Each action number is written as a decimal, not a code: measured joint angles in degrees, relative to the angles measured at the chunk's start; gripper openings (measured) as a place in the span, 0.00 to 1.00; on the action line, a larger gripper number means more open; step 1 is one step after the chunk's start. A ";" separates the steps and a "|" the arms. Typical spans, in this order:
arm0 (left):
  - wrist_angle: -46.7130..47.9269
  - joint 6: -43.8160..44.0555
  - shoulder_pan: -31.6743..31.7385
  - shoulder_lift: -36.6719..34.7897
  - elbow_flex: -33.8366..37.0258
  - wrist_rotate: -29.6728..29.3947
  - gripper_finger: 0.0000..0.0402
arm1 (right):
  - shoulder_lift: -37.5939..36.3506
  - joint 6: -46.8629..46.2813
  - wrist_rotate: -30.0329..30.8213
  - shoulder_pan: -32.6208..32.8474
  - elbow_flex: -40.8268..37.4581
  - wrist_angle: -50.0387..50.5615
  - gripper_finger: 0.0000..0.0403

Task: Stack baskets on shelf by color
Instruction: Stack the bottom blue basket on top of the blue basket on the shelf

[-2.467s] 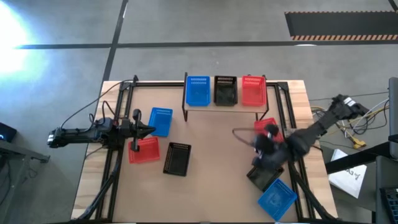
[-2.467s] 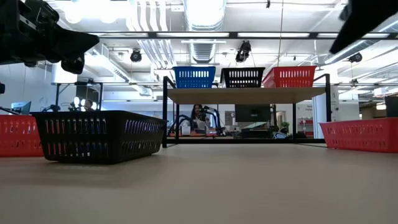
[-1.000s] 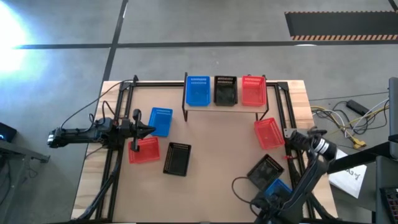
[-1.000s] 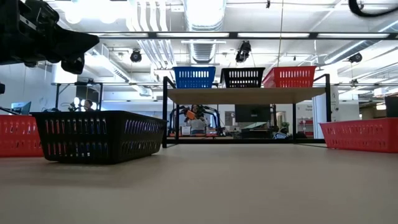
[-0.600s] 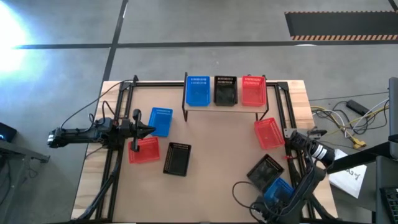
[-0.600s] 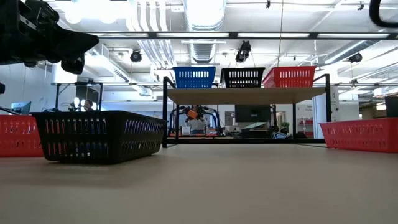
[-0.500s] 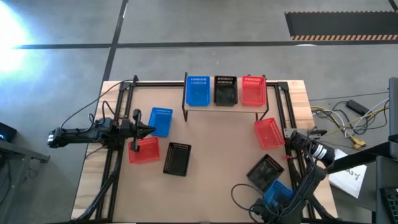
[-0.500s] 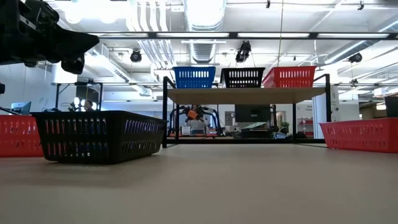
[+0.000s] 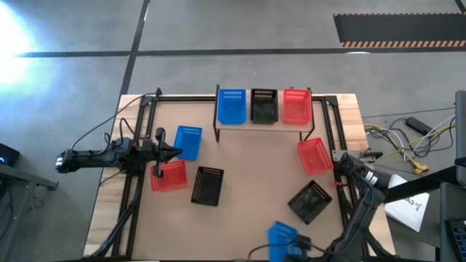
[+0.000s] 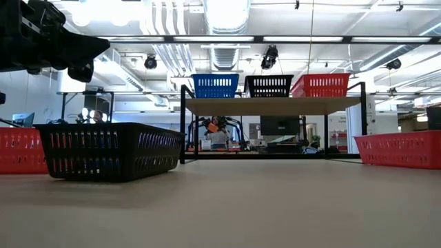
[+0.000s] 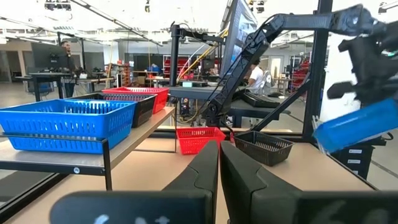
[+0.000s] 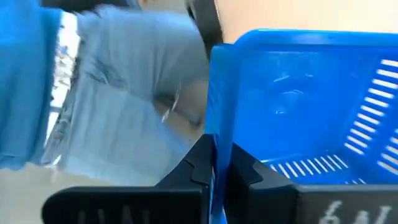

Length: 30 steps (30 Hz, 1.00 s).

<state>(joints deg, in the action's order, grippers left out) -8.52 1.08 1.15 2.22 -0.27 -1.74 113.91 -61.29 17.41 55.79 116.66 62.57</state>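
Observation:
The shelf stands at the table's far edge with a blue, a black and a red basket on top. On the table's left lie a blue, a red and a black basket. On its right lie a red and a black one. My right gripper is shut on another blue basket at the near edge. My left gripper is shut and empty between the left blue and red baskets. My right gripper pinches the blue basket's side wall at its rim, one finger inside the basket and one outside. The left wrist view shows the basket tilted and lifted clear of the table.
Black frame rails run along the table's left and right sides. Bare tabletop lies in the middle, in front of the shelf. Cables lie off the table's right edge. A person's clothing shows beyond the near edge.
My right gripper has gone toward the table's near edge and then toward its left, carrying the blue basket. The basket has left its place beside the black basket at the near right and now hangs clear, near the middle of the near edge.

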 joint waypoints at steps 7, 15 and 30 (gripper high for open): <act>0.05 0.00 0.02 0.00 -0.02 0.00 0.00 | 0.09 29.52 2.24 -7.94 7.53 0.41 0.02; 0.01 0.00 0.01 0.04 0.00 0.00 0.00 | -1.42 56.94 7.01 -22.14 15.34 4.12 0.02; 0.01 -0.01 0.01 0.00 -0.01 0.00 0.00 | -3.52 82.87 6.19 -53.79 18.25 8.78 0.02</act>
<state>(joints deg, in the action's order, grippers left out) -8.51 1.07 1.16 2.22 -0.28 -1.74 110.39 21.58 23.60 2.00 134.91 71.36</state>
